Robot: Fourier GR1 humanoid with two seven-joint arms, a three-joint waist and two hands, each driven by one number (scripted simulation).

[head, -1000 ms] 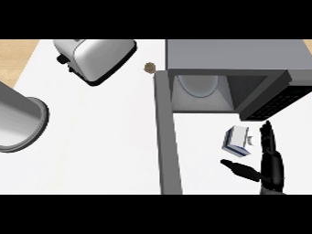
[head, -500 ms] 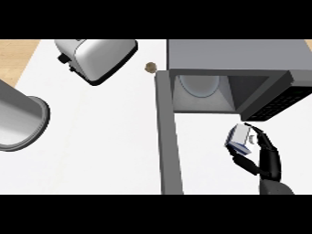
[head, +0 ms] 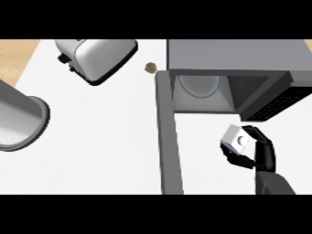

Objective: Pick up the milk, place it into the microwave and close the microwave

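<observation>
At 9 o'clock a big grey cylinder (head: 13, 116) lies slantwise across the white worktop (head: 104, 155); no left hand shows. A silver toaster (head: 96, 58) sits at 11 o'clock, with a small brown thing (head: 149, 68) just at its 3 o'clock. The microwave door (head: 167, 137) stands open, running from centre toward 6 o'clock. The microwave (head: 239, 57) fills 1 o'clock, a pale round plate (head: 199, 84) inside it. The milk carton (head: 238, 138) is outside, at 6 o'clock of the cavity, tilted. The right hand (head: 265, 154), at 4 o'clock, curls fingers and thumb round it; whether the carton touches the worktop cannot be told
</observation>
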